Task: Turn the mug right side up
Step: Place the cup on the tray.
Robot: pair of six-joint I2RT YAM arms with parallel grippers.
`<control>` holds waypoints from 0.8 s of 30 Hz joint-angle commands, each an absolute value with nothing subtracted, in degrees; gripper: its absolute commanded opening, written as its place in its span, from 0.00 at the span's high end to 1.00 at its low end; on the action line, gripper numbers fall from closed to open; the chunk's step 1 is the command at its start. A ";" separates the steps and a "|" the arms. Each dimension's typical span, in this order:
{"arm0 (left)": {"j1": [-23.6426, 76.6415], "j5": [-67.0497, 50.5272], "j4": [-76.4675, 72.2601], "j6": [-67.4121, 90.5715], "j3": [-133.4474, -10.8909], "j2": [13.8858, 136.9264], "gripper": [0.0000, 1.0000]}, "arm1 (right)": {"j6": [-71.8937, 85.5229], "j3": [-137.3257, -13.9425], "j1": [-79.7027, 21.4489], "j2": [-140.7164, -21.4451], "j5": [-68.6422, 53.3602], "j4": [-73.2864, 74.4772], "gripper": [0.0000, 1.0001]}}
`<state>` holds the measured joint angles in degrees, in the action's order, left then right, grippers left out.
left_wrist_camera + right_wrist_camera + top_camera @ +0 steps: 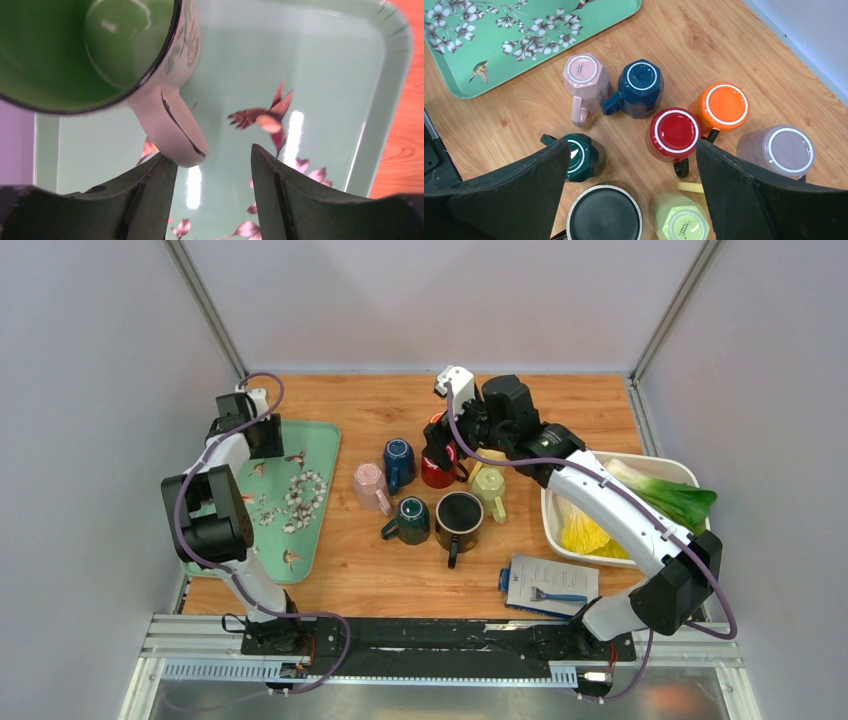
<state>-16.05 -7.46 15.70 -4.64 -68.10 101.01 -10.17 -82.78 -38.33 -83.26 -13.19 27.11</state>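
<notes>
Right claw (pixel 633 150) gapes over the inverted red mug (pixel 675 134): probably rigid, slick, chippable ceramic; pinch its sidewalls. Left claw (pixel 214 160) released.

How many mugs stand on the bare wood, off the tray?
8. Pink and navy beside the tray; red in the middle; orange and mauve nearest the wall; dark green, black and lime by the right claw. From above, the arm hides some.
</notes>
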 commanded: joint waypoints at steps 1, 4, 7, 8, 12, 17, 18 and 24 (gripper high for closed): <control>-15.04 -8.71 16.78 -1.96 -74.75 103.39 0.37 | -10.32 -82.88 -38.06 -81.92 -13.70 25.05 0.00; -15.02 -8.12 17.93 -2.27 -76.68 105.31 0.37 | -10.67 -82.23 -38.06 -81.30 -13.22 25.07 0.00; -15.03 -7.50 17.97 -1.96 -76.91 105.58 0.38 | -10.96 -81.43 -38.06 -80.68 -13.03 25.12 0.00; -15.03 -7.28 17.95 -1.60 -76.82 105.53 0.38 | -10.98 -81.14 -38.06 -80.53 -13.04 25.06 0.00; -15.01 -9.64 17.34 3.21 -75.71 104.61 0.38 | -11.07 -80.75 -38.06 -80.32 -13.05 25.11 0.00; -14.92 -14.63 16.12 7.19 -75.26 104.46 0.38 | -11.07 -81.47 -38.06 -80.90 -13.12 25.07 0.00; -14.89 -14.66 16.19 7.15 -75.38 104.52 0.37 | -11.17 -81.68 -38.06 -80.99 -13.12 25.05 0.00; -15.02 -13.27 18.37 3.67 -78.17 104.89 0.35 | -11.84 -81.83 -38.06 -80.97 -12.75 25.05 0.00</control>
